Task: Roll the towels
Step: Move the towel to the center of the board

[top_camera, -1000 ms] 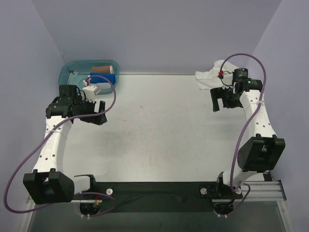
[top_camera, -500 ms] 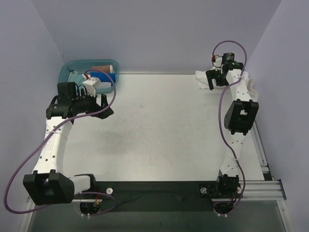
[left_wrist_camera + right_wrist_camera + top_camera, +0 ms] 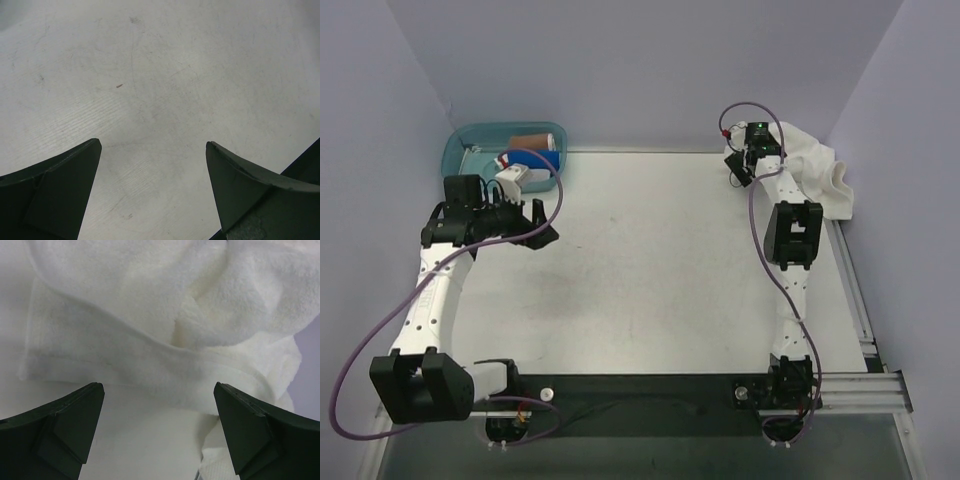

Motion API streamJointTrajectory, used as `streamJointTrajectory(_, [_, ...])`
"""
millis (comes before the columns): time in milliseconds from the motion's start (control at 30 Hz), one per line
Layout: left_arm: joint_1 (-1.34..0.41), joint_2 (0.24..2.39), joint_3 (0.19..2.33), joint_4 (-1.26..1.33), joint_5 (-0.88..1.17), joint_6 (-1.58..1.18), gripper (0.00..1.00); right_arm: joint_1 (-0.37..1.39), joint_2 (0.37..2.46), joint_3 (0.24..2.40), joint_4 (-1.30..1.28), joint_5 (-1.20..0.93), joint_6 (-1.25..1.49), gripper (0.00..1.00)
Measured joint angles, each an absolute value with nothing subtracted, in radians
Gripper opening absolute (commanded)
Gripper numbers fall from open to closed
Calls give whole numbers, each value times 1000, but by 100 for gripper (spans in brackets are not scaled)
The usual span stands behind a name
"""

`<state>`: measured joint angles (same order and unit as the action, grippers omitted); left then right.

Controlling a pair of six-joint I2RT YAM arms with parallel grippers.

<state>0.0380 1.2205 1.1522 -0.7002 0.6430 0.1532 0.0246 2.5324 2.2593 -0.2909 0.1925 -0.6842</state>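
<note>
A pile of white terry towels [image 3: 815, 170] lies bunched at the table's far right corner. My right gripper [image 3: 740, 165] is open at the pile's left edge, stretched far out. In the right wrist view the towels [image 3: 165, 330] fill the frame just beyond my open right gripper [image 3: 159, 405], with a folded hem lying across between the fingers; nothing is held. My left gripper [image 3: 535, 222] is open and empty over the table's left side. In the left wrist view my left gripper [image 3: 152, 167] has only bare table between its fingers.
A teal bin [image 3: 460, 150] at the far left corner holds a blue towel [image 3: 532, 160], a brown towel [image 3: 532, 142] and a white one. The white tabletop [image 3: 650, 260] lies between the arms. Purple walls stand close on three sides.
My right arm has stretched out and swung its gripper down and left onto the edge of the towel pile. My left gripper has shifted slightly right, away from the bin.
</note>
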Motion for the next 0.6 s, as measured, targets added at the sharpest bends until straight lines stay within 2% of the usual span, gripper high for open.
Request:
streamJointTrajectory(133, [38,1211,1152,-690,630,153,97,35,2597,2283,-224,221,-731,100])
streamJointTrajectory(233, [38,1198,1152,-686,624,150,97,35,2612,2300,-183,223,-752,90])
streamJointTrajectory(267, [37,1193,1152,-686,622,150,97,34,2617,2300,-172,223,-760,79])
streamJointTrajectory(333, [35,1181,1152,-684,616,150,97,34,2630,2300,-154,226,-776,68])
streamJointTrajectory(367, [34,1176,1152,-684,611,150,97,35,2632,2300,-150,228,-781,55])
streamJointTrajectory(400, [34,1171,1152,-684,606,149,97,35,2632,2300,-154,227,-788,50])
streamJointTrajectory(433, [34,1167,1152,-684,602,149,97,38,2632,2299,-160,224,-789,31])
streamJointTrajectory(500, [34,1160,1152,-684,596,146,97,46,2631,2286,-168,217,-796,6])
streamJointTrajectory(533, [34,1158,1152,-684,594,142,97,47,2629,2270,-169,214,-798,0])
streamJointTrajectory(600, [34,1155,1153,-684,591,134,97,56,2615,2220,-159,222,-807,0])
